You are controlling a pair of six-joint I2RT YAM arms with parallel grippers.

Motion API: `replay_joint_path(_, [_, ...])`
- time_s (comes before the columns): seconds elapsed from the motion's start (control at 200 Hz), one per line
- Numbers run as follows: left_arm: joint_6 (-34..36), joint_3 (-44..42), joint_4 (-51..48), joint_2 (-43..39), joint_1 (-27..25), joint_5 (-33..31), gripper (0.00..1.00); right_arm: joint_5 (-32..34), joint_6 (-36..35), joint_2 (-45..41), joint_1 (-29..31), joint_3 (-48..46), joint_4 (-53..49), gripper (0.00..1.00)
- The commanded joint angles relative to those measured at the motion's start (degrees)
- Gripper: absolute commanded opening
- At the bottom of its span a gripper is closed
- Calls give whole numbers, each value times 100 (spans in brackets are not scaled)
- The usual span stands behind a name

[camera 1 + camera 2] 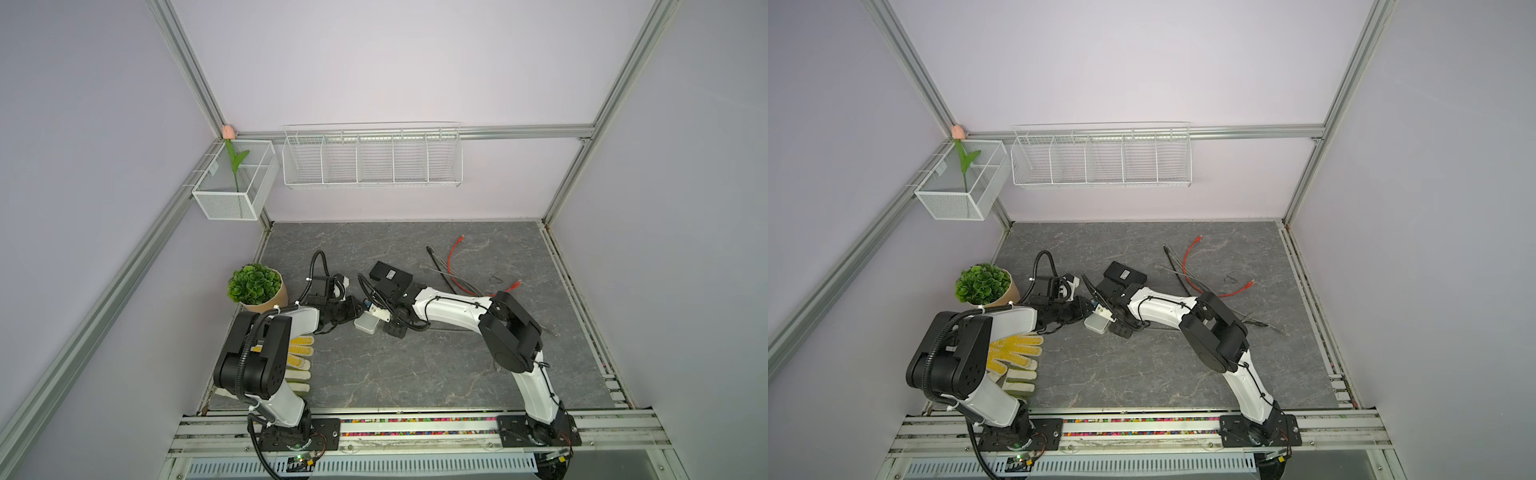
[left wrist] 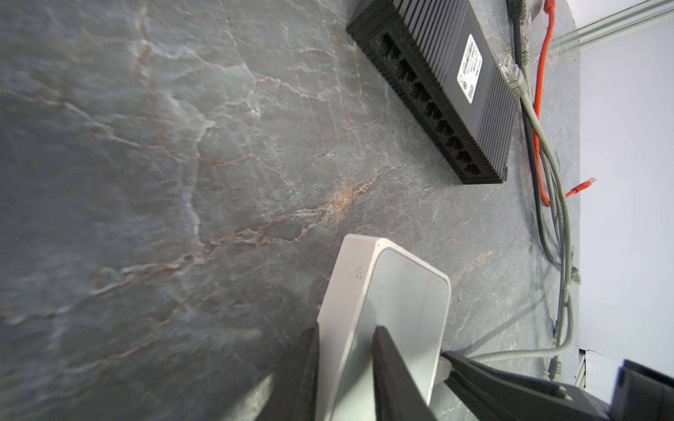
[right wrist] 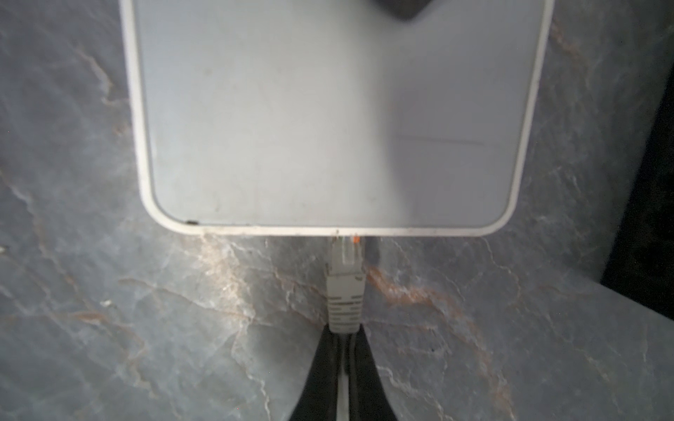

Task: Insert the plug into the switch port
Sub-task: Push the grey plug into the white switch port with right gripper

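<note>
A small white switch is held just over the grey table. In the left wrist view my left gripper is shut on the switch, one finger on its side and one on its top face. In the right wrist view my right gripper is shut on the cable just behind the grey plug. The plug's clear tip meets the near edge of the switch; the port itself is hidden under that edge. Both grippers meet at the switch in both top views.
A black multi-port switch lies just behind. Loose grey and red cables trail at the back right. A potted plant and a yellow-dotted glove sit by the left arm. Wire baskets hang on the back wall.
</note>
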Motion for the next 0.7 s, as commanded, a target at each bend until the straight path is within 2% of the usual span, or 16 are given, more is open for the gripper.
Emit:
replay_joint_path(0.0, [36, -100, 3, -29, -52, 279, 26, -220, 147, -302, 51, 82, 509, 7])
replay_joint_path(0.345, [54, -158, 80, 66, -263, 309, 24, -375, 265, -460, 63, -150, 1265, 7])
replay_joint_path(0.695, [23, -148, 73, 112, -608, 208, 23, -436, 191, -319, 66, -11, 1427, 7])
